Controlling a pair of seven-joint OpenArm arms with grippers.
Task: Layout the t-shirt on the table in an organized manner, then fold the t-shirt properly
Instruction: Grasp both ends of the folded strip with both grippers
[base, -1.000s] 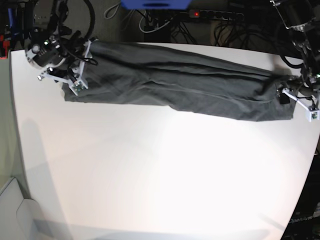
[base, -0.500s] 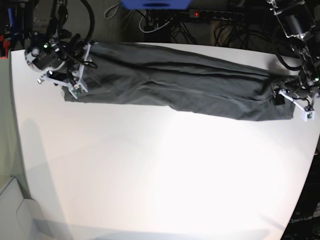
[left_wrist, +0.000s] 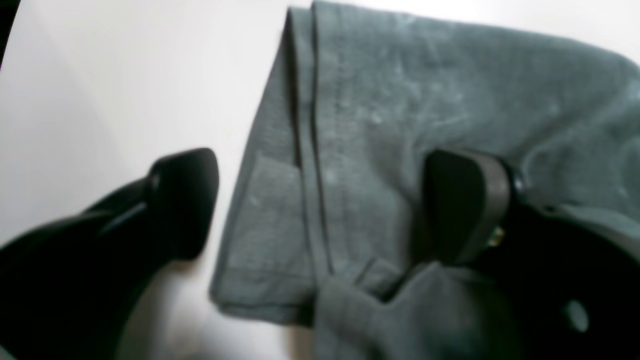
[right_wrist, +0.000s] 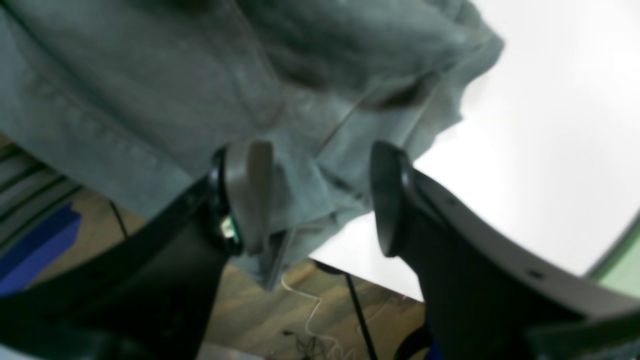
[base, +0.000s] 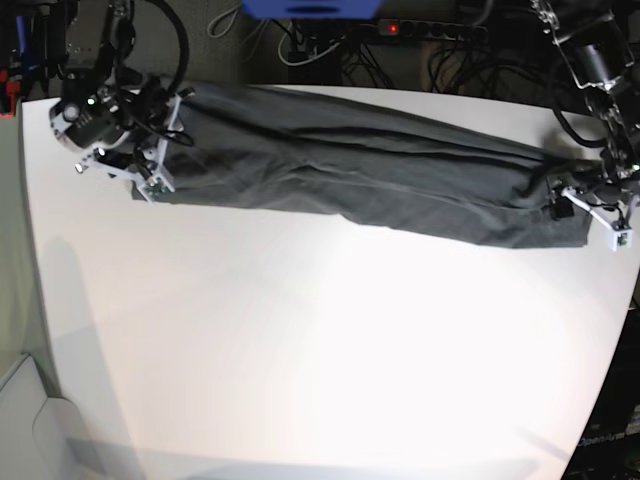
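Note:
The dark grey t-shirt (base: 350, 165) lies as a long, narrow, wrinkled band across the far part of the white table (base: 300, 350). My left gripper (base: 590, 205) is at the shirt's right end. In the left wrist view, my left gripper (left_wrist: 325, 200) is open, with one finger (left_wrist: 185, 200) over bare table and the other (left_wrist: 465, 205) on the cloth, straddling the folded hem corner (left_wrist: 280, 240). My right gripper (base: 158, 170) is at the shirt's left end. Close up, my right gripper (right_wrist: 320, 200) has its fingers apart with bunched cloth (right_wrist: 310, 165) between them.
Behind the table's far edge are a power strip with a red light (base: 420, 30), tangled cables and a blue object (base: 310, 8). A pale grey box (base: 30, 420) sits at the lower left. The table's right edge (base: 632, 290) runs close to my left gripper.
My right gripper has stayed almost still, and the shirt's left end looks almost unchanged. My left gripper has edged a little inward over the right end.

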